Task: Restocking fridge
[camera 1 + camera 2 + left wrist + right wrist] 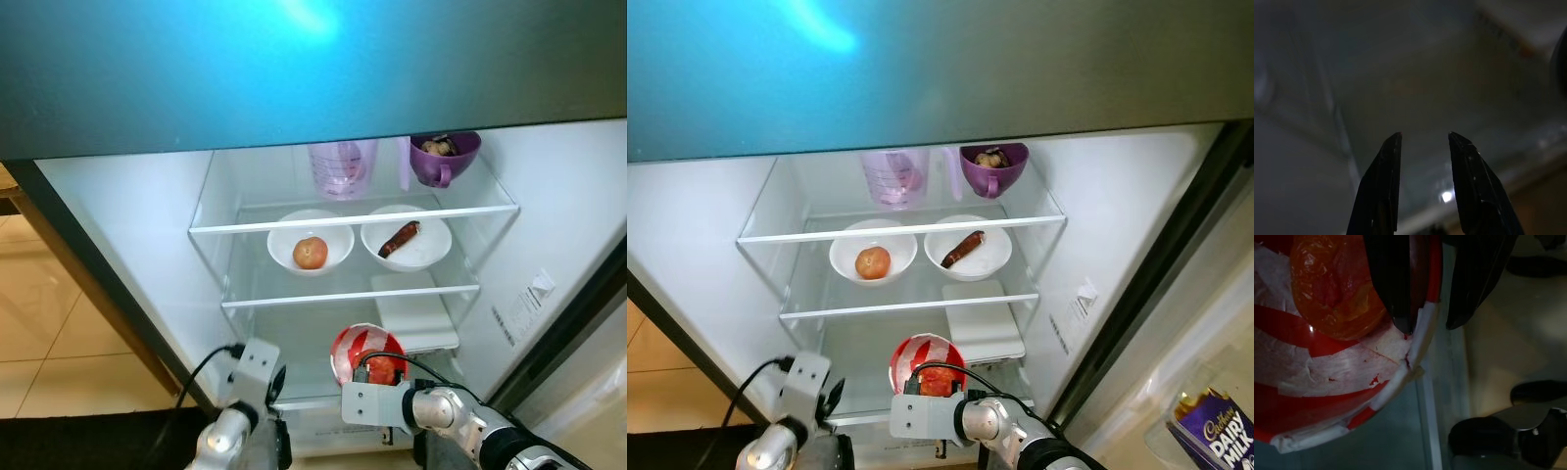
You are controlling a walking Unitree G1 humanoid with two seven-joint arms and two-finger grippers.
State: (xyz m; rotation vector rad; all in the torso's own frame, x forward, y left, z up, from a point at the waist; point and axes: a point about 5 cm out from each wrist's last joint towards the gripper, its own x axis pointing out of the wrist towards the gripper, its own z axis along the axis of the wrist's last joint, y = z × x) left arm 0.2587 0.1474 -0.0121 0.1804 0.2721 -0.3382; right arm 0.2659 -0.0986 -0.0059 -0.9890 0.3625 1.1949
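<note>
The fridge stands open before me. My right gripper (1430, 328) is open astride the rim of a red-and-white striped bowl (364, 351), one finger inside and one outside. The bowl holds a red-orange piece of food (1334, 289) and sits low in the fridge over the bottom shelf, beside a white tray (416, 313). My left gripper (1425, 139) is open with nothing between its fingers, low at the fridge's front left (263, 377).
The middle shelf holds a white bowl with a round orange fruit (311, 253) and a white bowl with a brown root (405, 238). On the top shelf stand a clear jug (342, 166) and a purple cup (444, 155). A purple chocolate bag (1215, 431) lies at the far right.
</note>
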